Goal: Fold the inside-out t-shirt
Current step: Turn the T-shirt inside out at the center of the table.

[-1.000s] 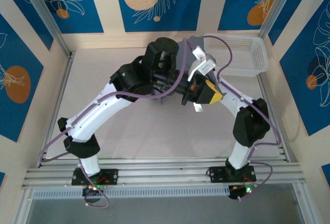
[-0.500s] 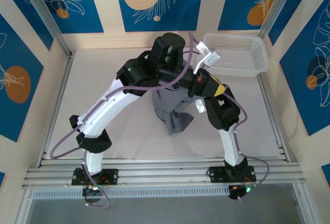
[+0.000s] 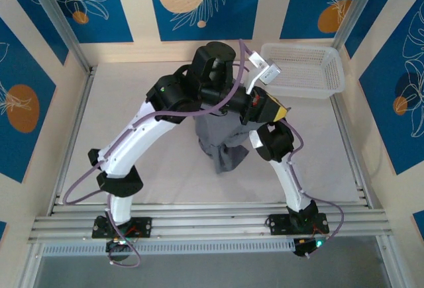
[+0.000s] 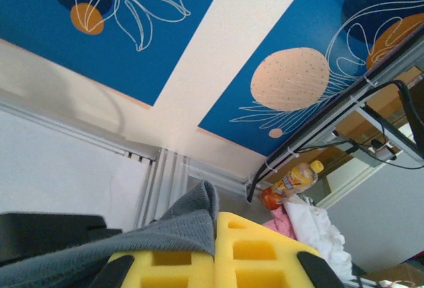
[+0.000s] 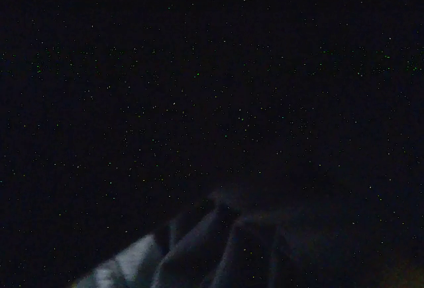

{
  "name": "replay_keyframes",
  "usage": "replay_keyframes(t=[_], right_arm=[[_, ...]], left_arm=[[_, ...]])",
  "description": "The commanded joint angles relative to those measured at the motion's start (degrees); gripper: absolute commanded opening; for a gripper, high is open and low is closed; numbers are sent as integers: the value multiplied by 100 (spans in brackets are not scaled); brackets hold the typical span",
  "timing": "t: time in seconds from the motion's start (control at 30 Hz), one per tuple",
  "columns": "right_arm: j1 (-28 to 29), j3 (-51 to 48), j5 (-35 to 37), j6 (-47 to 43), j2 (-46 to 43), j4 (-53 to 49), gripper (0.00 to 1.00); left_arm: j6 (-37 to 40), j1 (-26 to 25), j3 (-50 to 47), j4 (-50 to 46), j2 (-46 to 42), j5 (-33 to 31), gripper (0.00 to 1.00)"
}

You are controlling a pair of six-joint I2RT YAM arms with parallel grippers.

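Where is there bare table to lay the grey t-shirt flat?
Widest bare patch: between the left arm and the left rail. Smaller ones: the near strip ahead of both bases, and right of the right arm below the basket. Crowded: the centre, with both arms and the bunched t-shirt.

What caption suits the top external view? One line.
Bunched grey t-shirt hangs between a raised left arm and a lowered right one; white basket sits at the table's far right.

Enclosure walls (image 3: 218,10): blue panels with white line-drawn flowers and peach or orange discs, separated by cream stripes. They surround a white tabletop (image 3: 165,175) framed by aluminium rails (image 3: 212,222). A white plastic basket (image 3: 311,69) occupies the far right corner.
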Motion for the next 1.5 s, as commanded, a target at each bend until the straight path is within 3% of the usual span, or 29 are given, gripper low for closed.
replay_keyframes(t=[0.0, 0.07, 0.13, 0.23, 0.3, 0.47, 0.53, 0.6, 0.77, 0.93, 1.0, 1.13, 1.2, 1.27, 1.33, 1.4, 1.47], right_arm=[[-47, 130, -230, -624, 779, -1098, 99], [-20, 121, -406, -729, 911, -1130, 99], [82, 314, -76, -820, 1085, -1295, 99], [195, 468, 157, -788, 1177, -1422, 82], [199, 421, -97, -702, 1137, -1380, 69], [-55, -499, -1732, -578, 494, -429, 27], [-176, -1033, -2441, -608, 66, 127, 1], [-330, -1643, -3084, -447, -543, 760, 0], [-417, -3374, -3719, -146, -2591, 2324, 0], [-286, -4876, -4565, 87, -4513, 3446, 0], [-240, -5303, -4752, 221, -5202, 3776, 0], [-328, -5784, -4487, 598, -6380, 4049, 0], [-417, -5832, -4376, 695, -6667, 4037, 0], [-482, -5788, -4266, 669, -6767, 3925, 0], [-502, -5720, -4099, 566, -6749, 3733, 0], [-520, -5723, -4007, 521, -6725, 3707, 0], [-511, -5761, -3978, 495, -6733, 3747, 0]], left_arm=[[298, -554, 530, 1064, -603, 1058, 0], [280, -561, 530, 1110, -602, 1075, 0], [347, -561, 530, 1084, -624, 1041, 0], [601, -555, 526, 751, -676, 758, 0], [803, -561, 482, 496, -739, 472, 0], [1021, -534, -427, 494, -1261, -103, 0], [911, -380, -1180, 875, -1624, -226, 0], [673, 0, -1863, 1226, -1954, -375, 0], [111, 1865, -3384, 1825, -2693, -565, 0], [-305, 3775, -4760, 2039, -2690, -615, 0], [-549, 4298, -5485, 2414, -2582, -502, 0], [-184, 4718, -6712, 2706, -2448, -1070, 0], [-92, 4723, -7106, 2872, -2508, -935, 0], [-212, 4714, -7398, 3233, -2652, -432, 26], [-311, 4705, -7479, 3477, -2895, 30, 58], [-203, 4645, -7333, 3412, -3167, 260, 76], [10, 4386, -7077, 3235, -3400, 448, 83]])
